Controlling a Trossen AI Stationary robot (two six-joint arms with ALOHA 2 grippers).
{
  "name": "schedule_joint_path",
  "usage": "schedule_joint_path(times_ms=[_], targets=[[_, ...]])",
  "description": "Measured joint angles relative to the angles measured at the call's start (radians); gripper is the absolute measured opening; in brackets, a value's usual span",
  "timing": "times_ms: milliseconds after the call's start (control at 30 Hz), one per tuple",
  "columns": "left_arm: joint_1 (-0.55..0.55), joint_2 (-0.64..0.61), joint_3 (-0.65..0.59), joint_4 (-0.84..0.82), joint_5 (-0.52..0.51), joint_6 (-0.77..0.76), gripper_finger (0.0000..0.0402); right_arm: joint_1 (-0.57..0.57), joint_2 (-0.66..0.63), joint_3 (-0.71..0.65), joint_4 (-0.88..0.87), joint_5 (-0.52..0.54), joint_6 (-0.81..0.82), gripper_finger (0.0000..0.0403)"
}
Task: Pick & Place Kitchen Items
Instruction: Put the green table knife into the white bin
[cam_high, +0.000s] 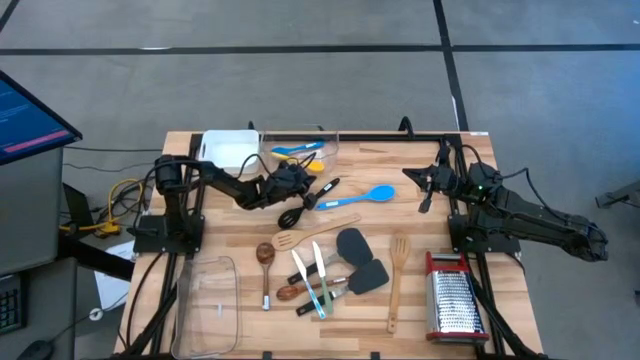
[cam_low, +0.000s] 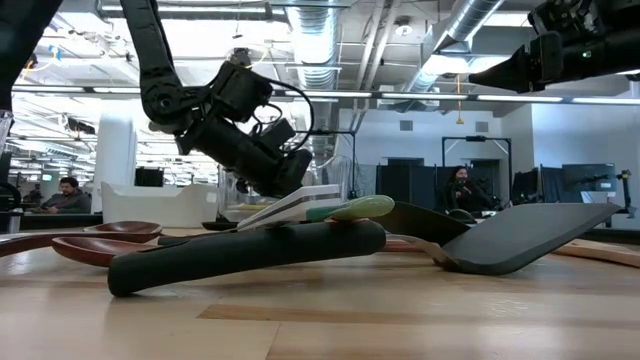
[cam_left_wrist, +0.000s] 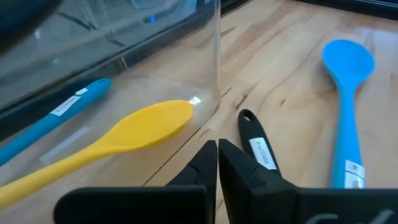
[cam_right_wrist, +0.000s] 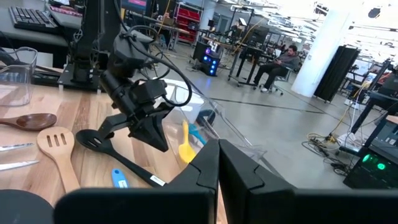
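Kitchen utensils are split in two lots: a yellow silicone spoon (cam_left_wrist: 134, 132) and a blue-handled piece (cam_left_wrist: 53, 118) already lie in the clear plastic tub (cam_high: 300, 150), so that tub looks like the drop spot, while the rest lie loose on the wooden table (cam_high: 420, 215). Black slotted spoon (cam_high: 305, 203) has its handle end just beyond the left gripper (cam_left_wrist: 217, 155), whose fingertips are pressed together on nothing, hovering beside the tub wall; probably the next pick. Blue silicone spoon (cam_high: 360, 196) lies just past that handle, off to one side of the fingers. Farther out is the cluster of wooden spoons (cam_high: 266, 270), slotted wooden spatulas (cam_high: 398, 280) and dark grey spatulas (cam_high: 360, 260). Right gripper (cam_right_wrist: 219, 155) is clenched empty too, raised at the table's far edge, parked clear of the work. Steel box grater (cam_high: 455, 300) stands apart near that arm's base.
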Motion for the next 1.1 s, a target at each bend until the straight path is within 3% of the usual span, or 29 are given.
schedule_joint_path(times_ms=[767,1100], targets=[[-0.062,-0.011,-0.066,-0.03,-0.002,-0.115,0.0001,0.0,0.0,0.0,0.0,0.0,0.0,0.0001],[-0.098,-0.16,-0.066,-0.058,-0.005,-0.079,0.0001,0.0,0.0,0.0,0.0,0.0,0.0,0.0001]])
